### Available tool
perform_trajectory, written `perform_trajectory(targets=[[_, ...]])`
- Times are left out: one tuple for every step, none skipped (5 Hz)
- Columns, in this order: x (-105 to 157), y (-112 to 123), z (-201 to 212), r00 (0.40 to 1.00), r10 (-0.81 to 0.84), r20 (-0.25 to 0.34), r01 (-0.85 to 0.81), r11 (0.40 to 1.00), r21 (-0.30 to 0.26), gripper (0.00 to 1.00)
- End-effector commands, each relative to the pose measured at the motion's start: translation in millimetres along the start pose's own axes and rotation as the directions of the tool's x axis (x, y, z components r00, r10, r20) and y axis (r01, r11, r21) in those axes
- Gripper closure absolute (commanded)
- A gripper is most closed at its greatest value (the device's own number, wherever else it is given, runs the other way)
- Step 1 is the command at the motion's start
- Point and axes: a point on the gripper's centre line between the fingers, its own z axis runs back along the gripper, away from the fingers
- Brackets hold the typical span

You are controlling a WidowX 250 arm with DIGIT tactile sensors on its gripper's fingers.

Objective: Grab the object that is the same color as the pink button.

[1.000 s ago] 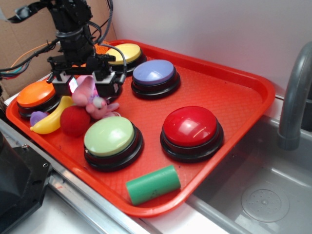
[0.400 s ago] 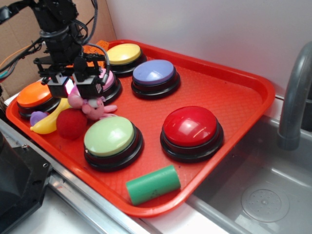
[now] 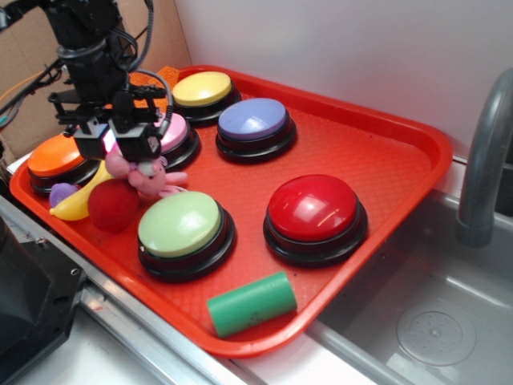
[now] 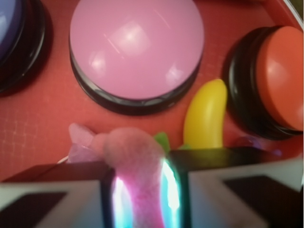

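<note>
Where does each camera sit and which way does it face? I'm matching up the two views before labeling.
Exterior: off the tray's front corner, raised, looking down across it; arm and gripper show at upper left, shut on the pink bunny.
Wrist: on the gripper, looking down past its fingers at the pink button.
Shared: bunny, pink button, banana, orange button.

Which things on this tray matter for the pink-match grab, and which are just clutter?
Job: pink bunny, pinched in the gripper; pink button, the colour reference.

Clutter: red toy strawberry, yellow banana, green cylinder, and the orange, yellow, lavender-blue, red and green buttons.
</note>
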Motion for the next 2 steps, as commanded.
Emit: perform_trajectory(targets=[[19, -24, 73, 0.968, -0.243, 0.059, 0.242, 0.97, 0.033, 1.0], [17, -38, 105, 0.915, -0.401, 0.044, 0.399, 0.915, 0.057, 1.0]])
